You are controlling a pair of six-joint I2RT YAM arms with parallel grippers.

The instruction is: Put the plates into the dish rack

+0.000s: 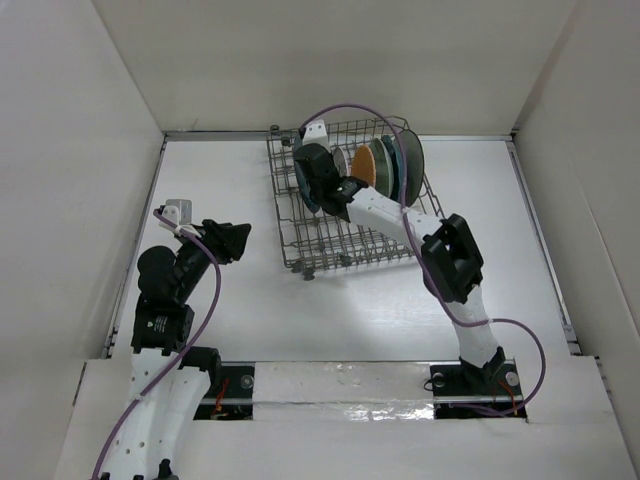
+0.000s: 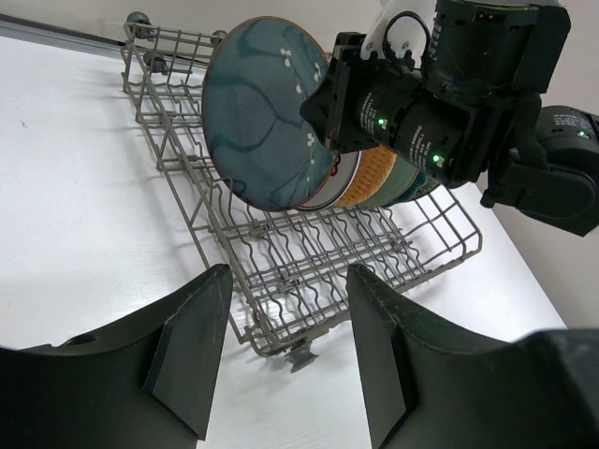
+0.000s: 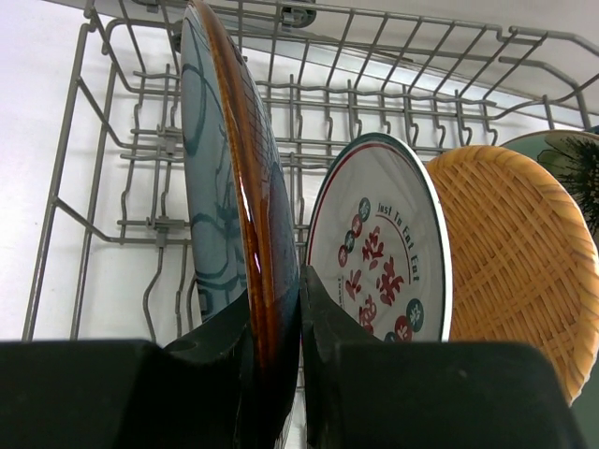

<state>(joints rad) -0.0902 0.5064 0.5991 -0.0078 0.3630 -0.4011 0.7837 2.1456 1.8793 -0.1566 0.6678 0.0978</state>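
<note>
From overhead, I see the dish rack [image 1: 345, 262] sitting at the far middle of the table [image 1: 220, 310], slightly skewed. My right gripper [image 1: 318, 180] reaches into its left part, clamped on a teal plate [image 1: 303, 188] held upright on edge. Just to the right stand more plates in a row: a white patterned plate [image 1: 342, 160], a woven tan plate [image 1: 362, 166] and darker teal plates [image 1: 408, 160] at the far end. My left gripper [image 1: 243, 236] hovers over bare table well left of the rack. In the left wrist view its fingers [image 2: 192, 346] stand apart with nothing between them, aimed at the rack's near corner. The teal plate's crackled face shows there, its lower edge down among the tines; I cannot tell whether it is seated. In the right wrist view both fingers [image 3: 323, 327] pinch the plate's glossy brown rim, and the white patterned plate stands just beside it, apart, with the woven one behind.
</note>
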